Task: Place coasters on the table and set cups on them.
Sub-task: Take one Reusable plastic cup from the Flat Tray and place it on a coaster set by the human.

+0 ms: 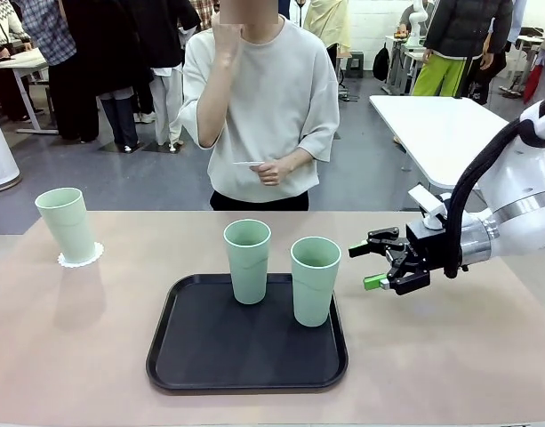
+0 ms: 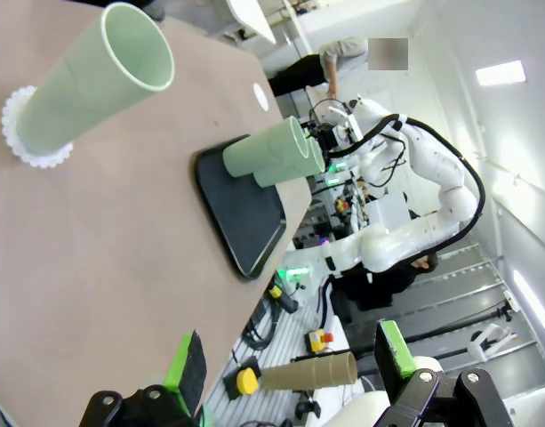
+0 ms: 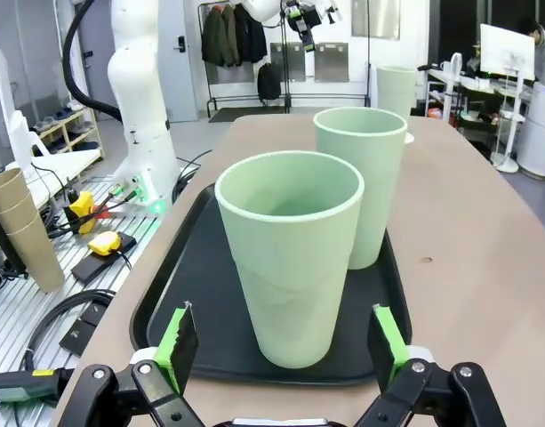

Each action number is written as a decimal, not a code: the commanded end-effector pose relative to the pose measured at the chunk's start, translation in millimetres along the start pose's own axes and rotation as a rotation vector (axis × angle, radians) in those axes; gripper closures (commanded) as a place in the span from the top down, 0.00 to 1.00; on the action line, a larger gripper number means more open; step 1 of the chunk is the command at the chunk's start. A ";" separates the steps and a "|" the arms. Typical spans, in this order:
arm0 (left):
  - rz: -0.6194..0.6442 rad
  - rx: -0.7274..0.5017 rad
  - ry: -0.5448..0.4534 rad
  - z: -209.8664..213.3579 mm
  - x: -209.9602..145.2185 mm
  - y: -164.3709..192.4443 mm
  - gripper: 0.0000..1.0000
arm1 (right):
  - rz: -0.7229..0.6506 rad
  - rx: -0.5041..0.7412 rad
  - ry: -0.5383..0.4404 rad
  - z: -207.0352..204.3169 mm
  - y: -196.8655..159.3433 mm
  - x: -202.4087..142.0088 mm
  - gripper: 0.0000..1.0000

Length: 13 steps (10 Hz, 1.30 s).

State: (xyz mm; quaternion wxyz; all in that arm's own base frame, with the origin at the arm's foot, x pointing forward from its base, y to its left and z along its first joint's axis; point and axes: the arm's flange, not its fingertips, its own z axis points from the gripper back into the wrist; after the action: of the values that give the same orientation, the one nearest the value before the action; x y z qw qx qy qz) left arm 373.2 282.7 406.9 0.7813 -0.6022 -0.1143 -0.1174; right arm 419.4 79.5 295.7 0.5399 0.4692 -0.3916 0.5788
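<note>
- Now, step in hand (my read): going for the second cup; one cup (image 1: 66, 224) already stands on a coaster (image 1: 81, 258), well apart from the right gripper (image 1: 363, 267), far across the tabletop (image 1: 76, 356).
- Two cups not yet served, both on the black tray (image 1: 210, 356). The nearer cup (image 1: 315, 280) is straight ahead of the right gripper, just off its fingertips, and the second cup (image 1: 247, 261) is just beyond that one.
- Right gripper: jaws spread wide, nothing held, turned sideways, level with the nearer cup's upper half. It looks apart from the cup wall.
- Left gripper (image 2: 290, 356): wide open, empty, with the coaster cup well ahead of it.
- The person's hand (image 1: 274, 169) holds a thin white piece, maybe the next coaster; can't confirm.
- Next move calls for: push forward until the cup wall sits between the pads, close gently (the tapered cup may slip or tip), lift clear of the tray lip, and have a coaster laid down first.
</note>
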 end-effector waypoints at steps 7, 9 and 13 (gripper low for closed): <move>0.014 0.006 -0.003 2.7 1.3 -2.4 1.00 | 0.002 0.017 0.004 -33.9 -18.0 -22.4 1.00; 0.014 0.006 -0.003 2.7 1.3 -2.4 1.00 | -0.025 0.057 -0.007 -41.0 -18.4 -25.5 1.00; 0.014 0.006 -0.003 2.7 1.3 -2.4 1.00 | -0.015 0.046 -0.032 -49.4 -21.3 -31.1 1.00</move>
State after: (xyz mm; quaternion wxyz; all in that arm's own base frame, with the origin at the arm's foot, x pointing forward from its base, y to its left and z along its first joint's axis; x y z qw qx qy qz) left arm 373.2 282.7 406.9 0.7813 -0.6022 -0.1143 -0.1174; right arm 429.8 113.4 256.9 0.5357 0.4932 -0.3592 0.5837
